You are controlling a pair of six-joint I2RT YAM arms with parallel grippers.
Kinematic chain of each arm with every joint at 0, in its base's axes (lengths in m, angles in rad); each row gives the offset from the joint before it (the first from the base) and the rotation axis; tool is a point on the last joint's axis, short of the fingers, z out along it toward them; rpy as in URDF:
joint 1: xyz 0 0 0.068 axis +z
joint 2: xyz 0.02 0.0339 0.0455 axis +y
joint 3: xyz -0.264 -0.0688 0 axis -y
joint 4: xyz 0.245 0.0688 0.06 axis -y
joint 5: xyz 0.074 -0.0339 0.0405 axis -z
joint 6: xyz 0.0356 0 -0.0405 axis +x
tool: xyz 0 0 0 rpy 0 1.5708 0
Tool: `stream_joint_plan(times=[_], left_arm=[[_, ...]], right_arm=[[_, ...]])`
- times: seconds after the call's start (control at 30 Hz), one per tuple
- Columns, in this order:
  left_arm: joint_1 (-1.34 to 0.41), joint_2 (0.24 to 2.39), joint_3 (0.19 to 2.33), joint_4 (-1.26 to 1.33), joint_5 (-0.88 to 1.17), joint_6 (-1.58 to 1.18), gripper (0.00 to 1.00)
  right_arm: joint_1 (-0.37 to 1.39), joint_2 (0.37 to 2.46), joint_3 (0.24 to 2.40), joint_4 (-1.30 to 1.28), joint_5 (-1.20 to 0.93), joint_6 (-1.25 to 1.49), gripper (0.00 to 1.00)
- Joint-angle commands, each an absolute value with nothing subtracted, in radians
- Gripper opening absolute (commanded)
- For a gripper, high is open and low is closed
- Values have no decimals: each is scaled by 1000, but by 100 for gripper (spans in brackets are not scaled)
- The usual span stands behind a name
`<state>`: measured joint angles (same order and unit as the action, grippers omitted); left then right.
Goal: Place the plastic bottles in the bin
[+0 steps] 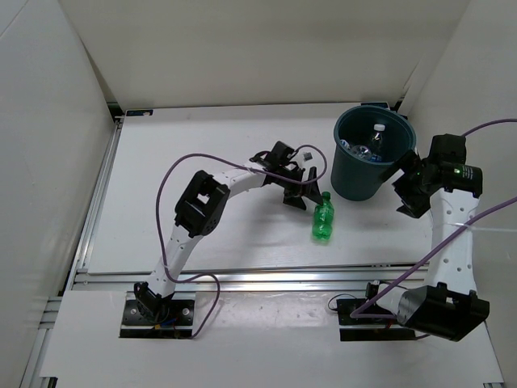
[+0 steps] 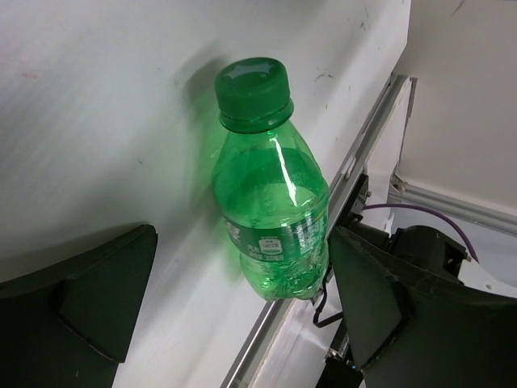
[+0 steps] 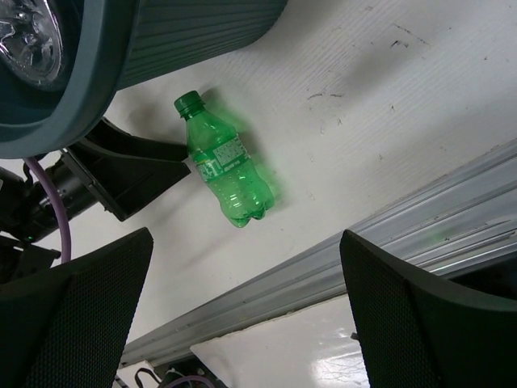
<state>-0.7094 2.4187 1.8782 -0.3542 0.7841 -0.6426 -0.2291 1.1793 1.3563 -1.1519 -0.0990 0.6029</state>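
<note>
Only one green bottle [image 1: 323,217] outside bin [image 1: 355,182]; clear ones inside.

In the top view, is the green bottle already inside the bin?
No, the green bottle rests on the table beside the bin, outside its wall.

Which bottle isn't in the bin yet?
The green bottle, lying on the table just beside the bin; the clear bottles are already inside it.
</note>
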Motion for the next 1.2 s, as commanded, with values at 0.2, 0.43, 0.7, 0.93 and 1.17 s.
stream_joint_plan(times=[0.2, 0.43, 0.7, 0.93, 1.17], left_arm=[[-753, 2420, 1936, -379, 807, -635, 100], [-775, 2476, 1994, -379, 828, -666, 87], [-775, 2458, 2020, -379, 879, -669, 52], [-658, 2193, 1780, -391, 853, -765, 37], [-509, 1947, 1930, -512, 596, -683, 34]], right_arm=[[-233, 1108, 1285, -1154, -78, 603, 100], [-233, 1066, 1256, -1175, -35, 594, 100], [-233, 1055, 1256, -1184, -25, 584, 100], [-233, 1088, 1298, -1164, -25, 594, 100], [-233, 1097, 1298, -1154, -15, 614, 100]])
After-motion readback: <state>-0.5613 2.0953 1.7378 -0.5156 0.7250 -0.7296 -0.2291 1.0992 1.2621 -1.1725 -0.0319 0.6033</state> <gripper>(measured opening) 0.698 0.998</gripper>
